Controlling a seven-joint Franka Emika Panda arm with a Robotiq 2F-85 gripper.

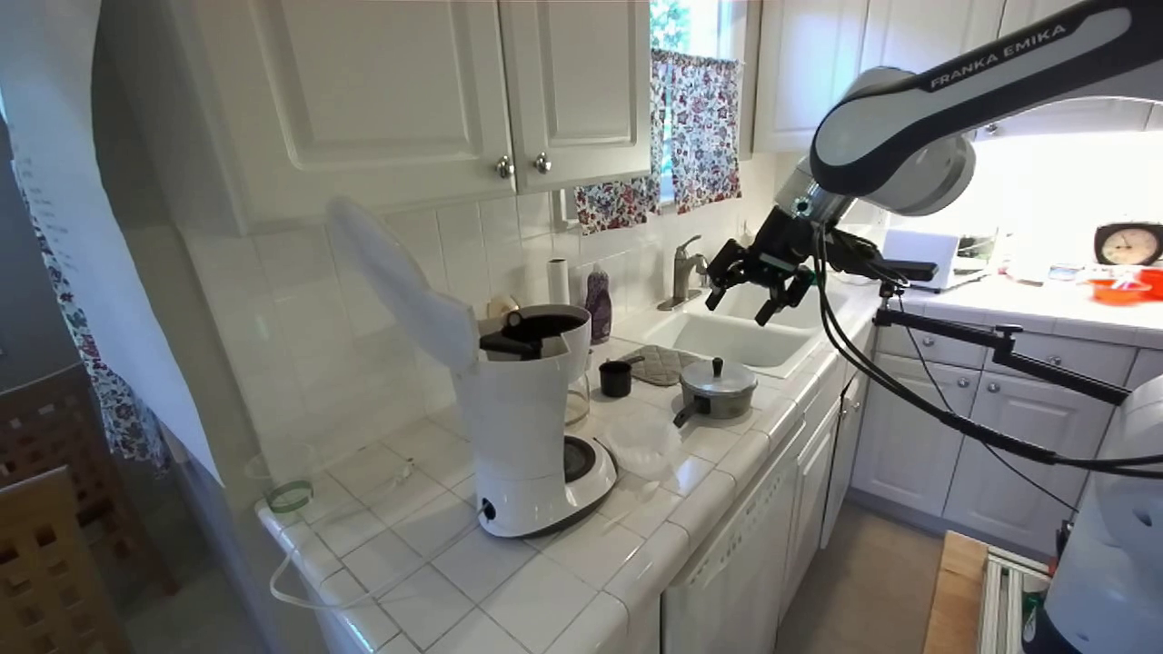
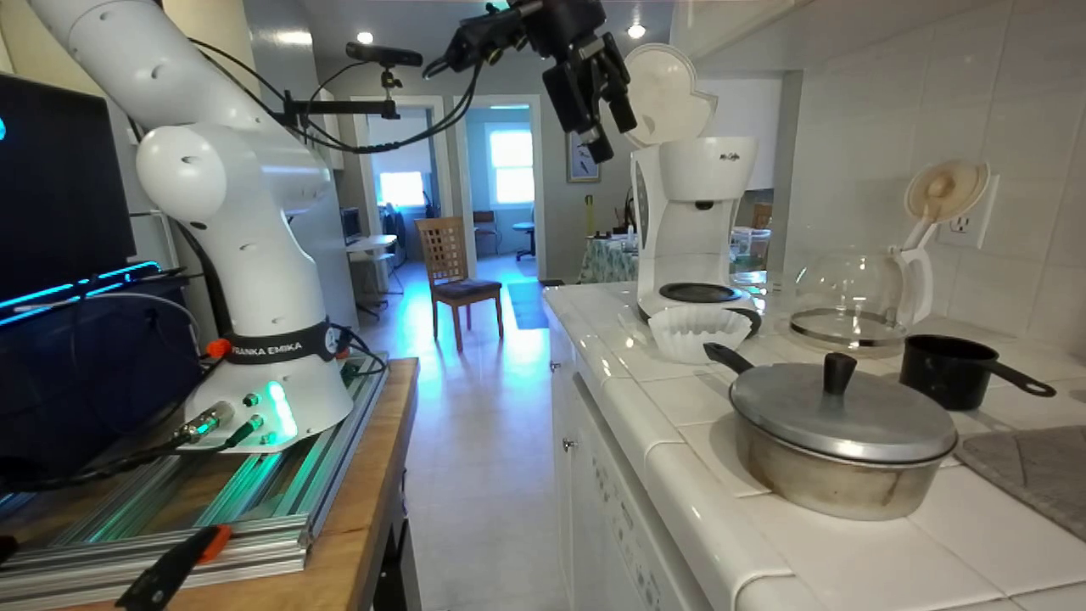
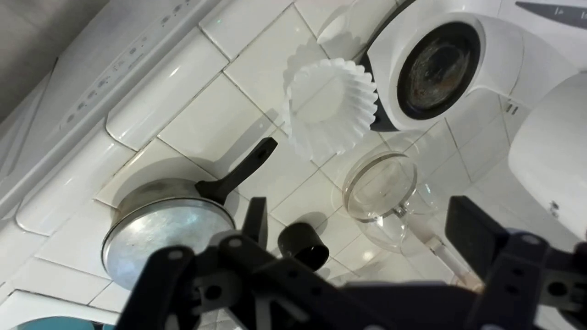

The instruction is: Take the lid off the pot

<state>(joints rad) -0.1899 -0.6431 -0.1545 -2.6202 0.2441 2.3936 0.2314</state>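
None of the task looks done: lower right in an exterior view, the lid (image 2: 842, 416) covers the pot (image 2: 836, 488); the empty gripper (image 2: 614, 141), upper middle, stands wide; grasp and lift remain.

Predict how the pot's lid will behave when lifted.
The lid will likely stay stiff, since it looks like dull, shiny metal. It may swing or twist when held, because its only visible grip is one small black knob near the middle. It should probably come free easily: nothing visible fastens it to the pot.
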